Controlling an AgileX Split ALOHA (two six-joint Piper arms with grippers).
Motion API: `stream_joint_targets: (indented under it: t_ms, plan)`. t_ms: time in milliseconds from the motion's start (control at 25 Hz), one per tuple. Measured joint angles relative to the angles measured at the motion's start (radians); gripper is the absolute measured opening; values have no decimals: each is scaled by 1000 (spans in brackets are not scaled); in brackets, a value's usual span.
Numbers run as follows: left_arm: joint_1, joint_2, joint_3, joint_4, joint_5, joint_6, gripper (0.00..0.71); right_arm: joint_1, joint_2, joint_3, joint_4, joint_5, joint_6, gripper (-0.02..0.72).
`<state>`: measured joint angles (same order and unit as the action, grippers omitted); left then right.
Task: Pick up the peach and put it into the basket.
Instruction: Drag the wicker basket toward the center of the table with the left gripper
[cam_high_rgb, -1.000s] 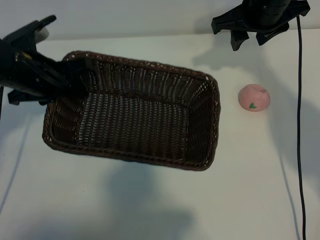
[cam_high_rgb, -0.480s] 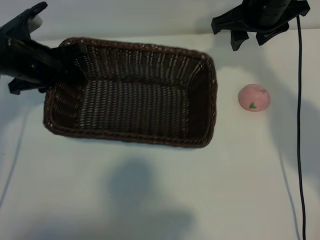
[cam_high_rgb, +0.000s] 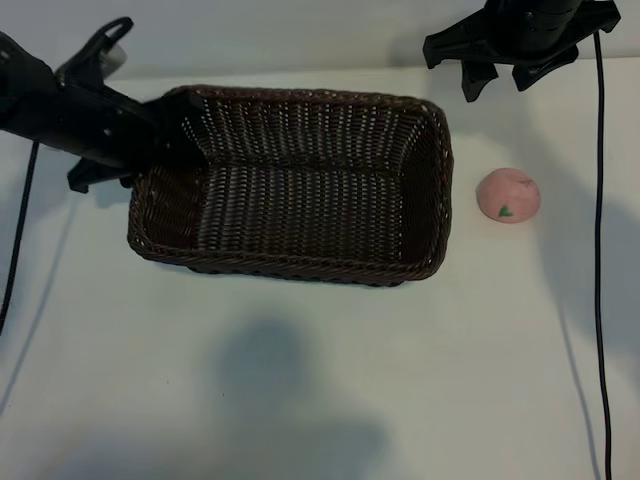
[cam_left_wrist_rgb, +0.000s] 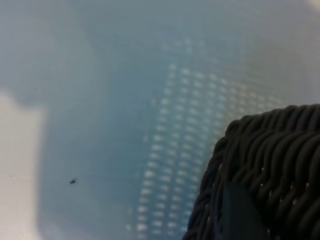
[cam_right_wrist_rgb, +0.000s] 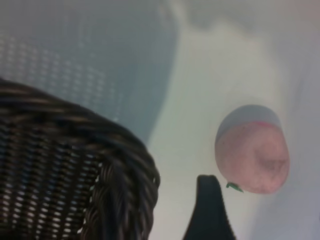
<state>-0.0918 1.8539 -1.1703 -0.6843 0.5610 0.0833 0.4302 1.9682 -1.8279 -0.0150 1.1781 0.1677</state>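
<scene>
The dark brown wicker basket (cam_high_rgb: 300, 190) is at the middle of the white table. My left gripper (cam_high_rgb: 165, 128) is shut on the rim at its far-left corner. In the left wrist view one dark finger (cam_left_wrist_rgb: 241, 215) lies against the weave of the basket (cam_left_wrist_rgb: 280, 150). The pink peach (cam_high_rgb: 508, 195) rests on the table to the right of the basket, apart from it. My right gripper (cam_high_rgb: 503, 78) hangs open beyond the peach at the back right, empty. In the right wrist view one finger (cam_right_wrist_rgb: 209, 205) shows between the basket corner (cam_right_wrist_rgb: 115, 170) and the peach (cam_right_wrist_rgb: 252, 155).
A black cable (cam_high_rgb: 600, 250) runs down the right side of the table, just past the peach. Bare white table (cam_high_rgb: 400, 380) lies in front of the basket.
The left gripper has moved the basket to the right and turned it squarer to the table edge, narrowing the gap to the peach. The right gripper and the peach have not moved.
</scene>
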Motion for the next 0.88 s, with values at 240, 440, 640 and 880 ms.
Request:
stream_joint_targets:
  t_ms: [240, 440, 640, 880]
  plan:
    - [0, 59, 0, -3, -31, 1, 309, 0, 0, 0, 0, 0, 0, 507]
    - [0, 76, 0, -9, -57, -1, 309, 0, 0, 0, 0, 0, 0, 507]
    - [0, 76, 0, -27, -79, -2, 309, 0, 0, 0, 0, 0, 0, 507]
    - [0, 88, 0, -32, -83, -4, 309, 0, 0, 0, 0, 1, 0, 507]
